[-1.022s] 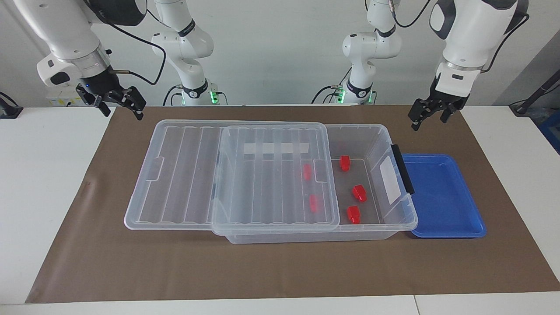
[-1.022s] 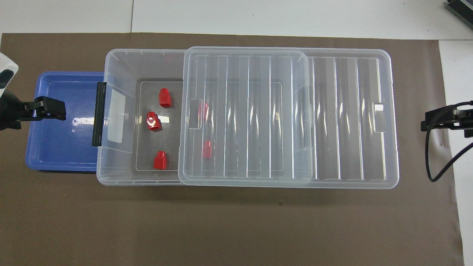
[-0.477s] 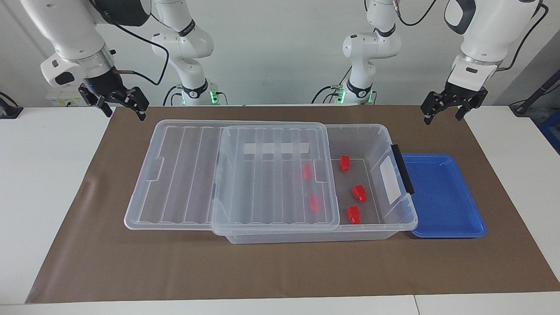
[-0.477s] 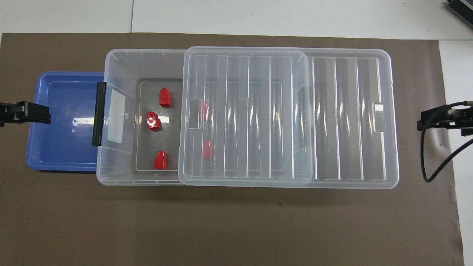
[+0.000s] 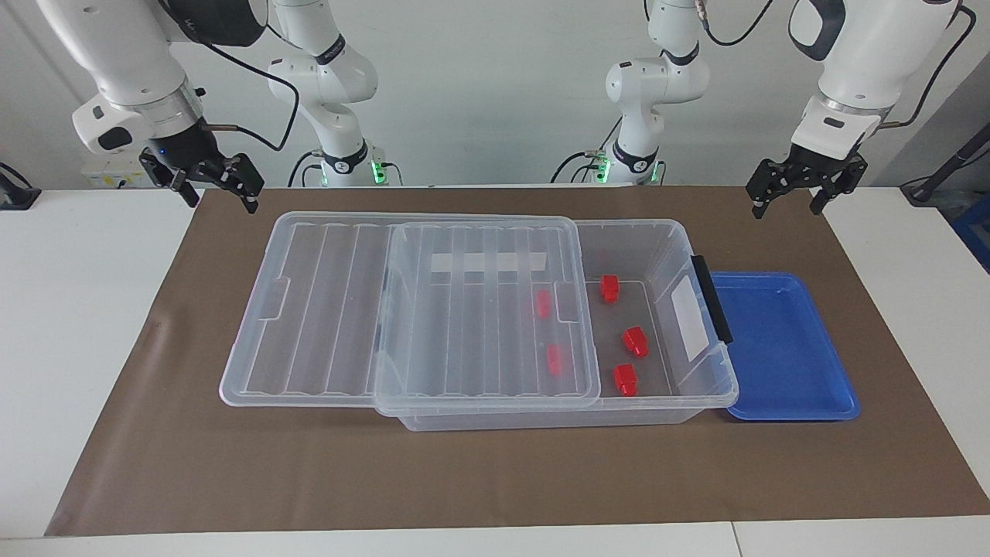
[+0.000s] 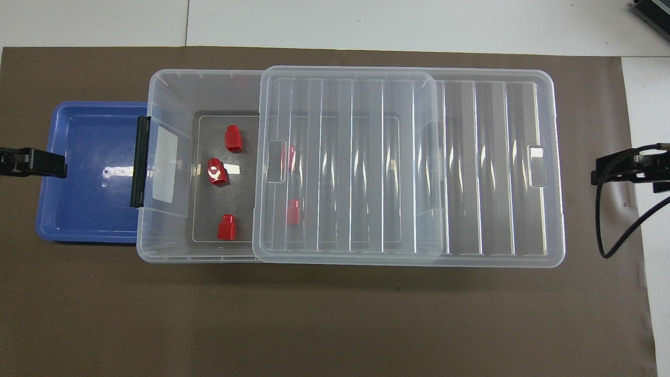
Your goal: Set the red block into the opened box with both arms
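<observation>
My left tool [image 5: 797,191] and right tool [image 5: 207,179] hang released and empty above the worktop's ends, clear of the box [image 5: 700,383]; its lid [image 5: 464,309] sits slid aside so the blocks [image 5: 635,341] could drop in.

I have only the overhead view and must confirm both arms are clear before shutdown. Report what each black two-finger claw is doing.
Observer: The left black two-finger claw hangs open and empty in the air, over the blue tray's left rim.
Operator: Now the right one.
Observer: The right claw is raised too, open and empty, over the mat's right edge, clear of the ribbed clear lid.
Operator: Check the large clear plastic box.
Observer: A white strip label shows through the lid, apparently on the long wall of the large clear plastic box nearer to the robots.
</observation>
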